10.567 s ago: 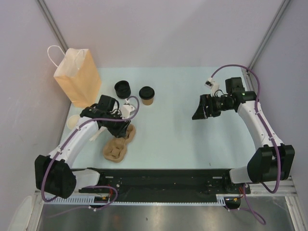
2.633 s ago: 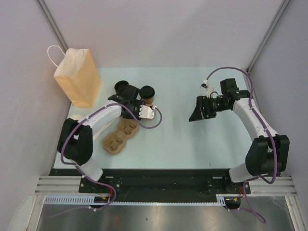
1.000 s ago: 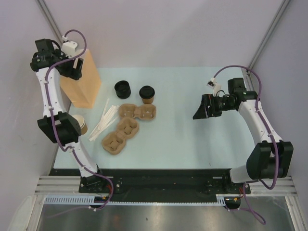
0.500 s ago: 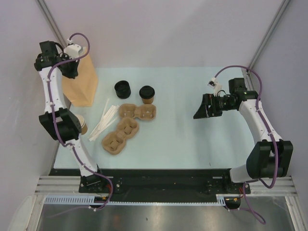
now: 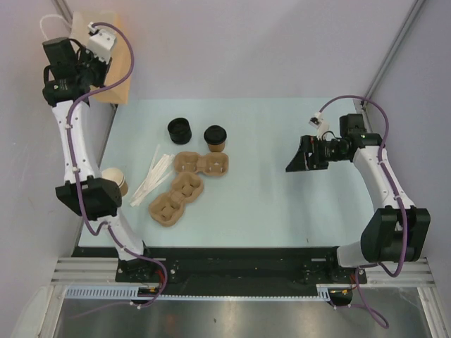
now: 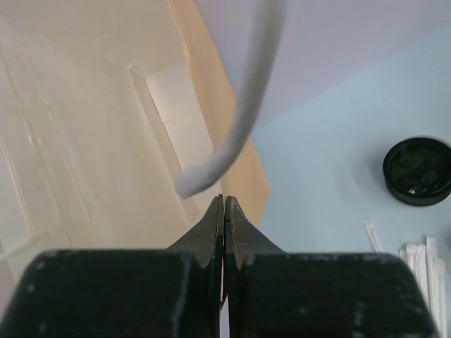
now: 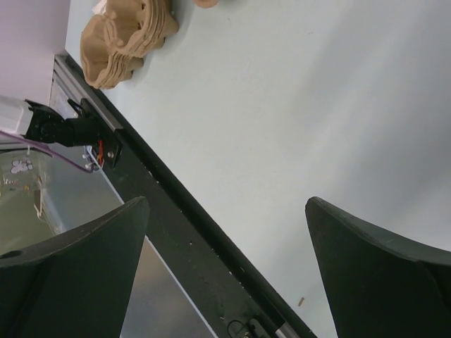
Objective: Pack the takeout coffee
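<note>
The takeout coffee, a small brown cup with a black lid, stands on the pale table behind the cup carriers. The tan paper bag is held up off the table at the far left corner, tilted. My left gripper is shut on the bag's rim; in the left wrist view my left gripper pinches the bag wall, with a white handle hanging in front. My right gripper is open and empty above the right side of the table, far from the cup; it also shows in the right wrist view.
A stack of black lids sits left of the coffee and shows in the left wrist view. Two pulp cup carriers lie mid-table. White wrapped sticks and a lidless tan cup are at the left edge.
My left arm has raised the paper bag off the table and carried it up toward the far left corner. The right gripper has shifted slightly right. The cup has not moved.
</note>
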